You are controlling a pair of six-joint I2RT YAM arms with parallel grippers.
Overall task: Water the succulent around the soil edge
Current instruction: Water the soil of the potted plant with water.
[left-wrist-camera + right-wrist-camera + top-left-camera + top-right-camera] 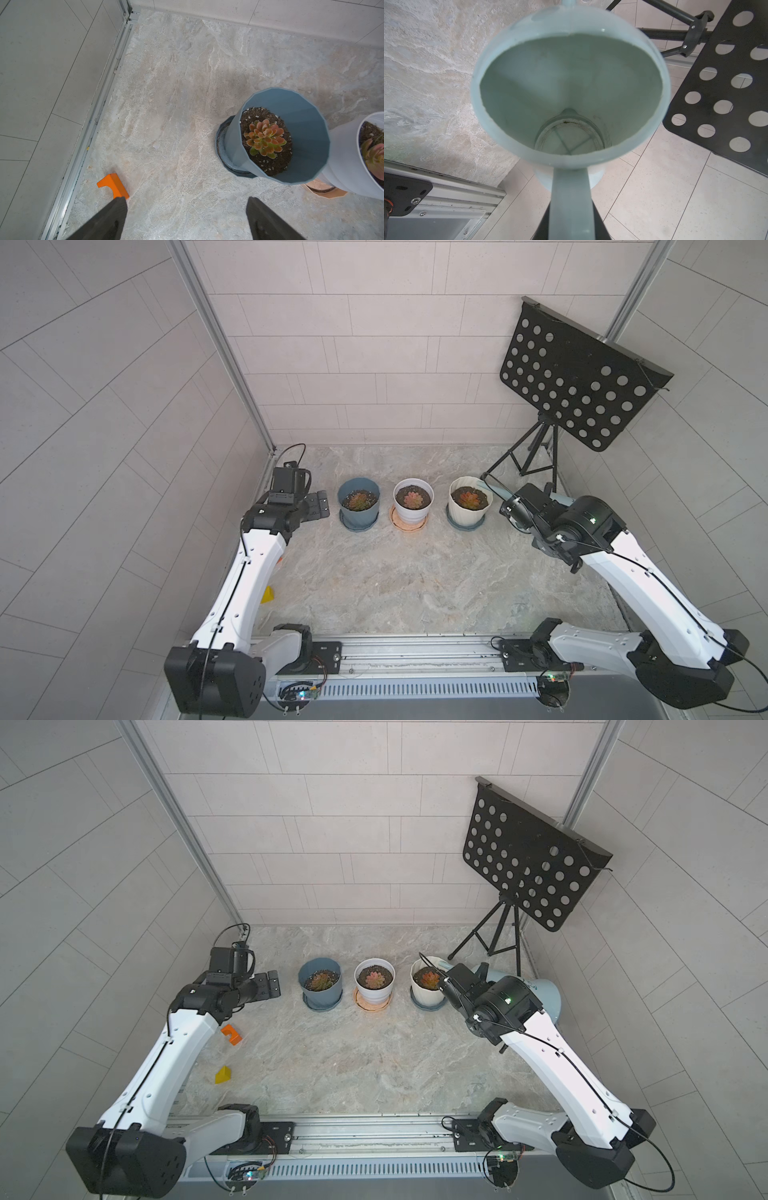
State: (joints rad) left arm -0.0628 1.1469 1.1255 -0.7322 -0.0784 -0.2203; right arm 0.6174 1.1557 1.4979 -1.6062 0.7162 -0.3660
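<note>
Three potted succulents stand in a row in both top views: one in a blue pot [358,502], one in a white pot [413,499], one in a cream ribbed pot [469,498]. My right gripper [571,205] is shut on the handle [571,193] of a pale blue watering can [571,93], which is held to the right of the cream pot [428,979]. Its body [544,990] shows behind my right wrist. My left gripper [187,199] is open and empty, hovering left of the blue pot [291,135].
A black perforated music stand [582,377] on a tripod stands at the back right, close to the can. An orange block [231,1033] and a yellow wedge [222,1075] lie on the floor by my left arm. Each pot sits on a saucer.
</note>
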